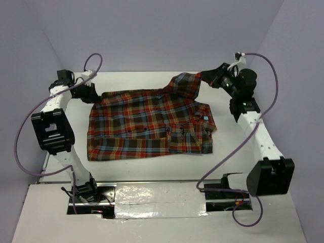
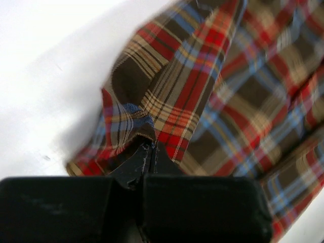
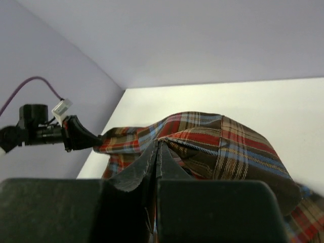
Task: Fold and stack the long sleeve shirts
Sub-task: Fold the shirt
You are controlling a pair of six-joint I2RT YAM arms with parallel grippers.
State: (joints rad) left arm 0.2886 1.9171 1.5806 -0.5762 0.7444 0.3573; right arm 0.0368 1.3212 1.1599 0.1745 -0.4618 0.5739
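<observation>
- The left hand [image 1: 92, 93] sits low at the far-left corner of the white tabletop [image 1: 136, 80]. A purple cable [image 1: 19, 147] loops from the left arm toward the left edge.
- The fingers of the left hand are pressed together and pinch the far-left corner of the plaid shirt [image 1: 144, 124]. In the left wrist view, the cloth rises in a small peaked fold directly at the fingertips.
- The plaid shirt, in red-orange, dark brown and light blue checks, lies across the middle of the tabletop. Its long side runs from left to right.
- Most of the shirt rests flat on the tabletop. Its near hem runs roughly parallel to the near edge.
- The collar [image 1: 201, 115] points toward the right edge. A small light blue neck label [image 1: 207, 117] is visible at the collar.
- The far-right part of the shirt is lifted off the tabletop. It hangs as a raised, draped fold toward the far-right corner.
- The right hand [image 1: 202, 77] is above the far-right area of the tabletop. Its fingers are pressed together and pinch the lifted part of the shirt.
- In the right wrist view, the cloth arches up over the closed fingertips and falls away to both sides.
- A second purple cable [image 1: 273, 81] arcs over the right arm toward the right edge.
</observation>
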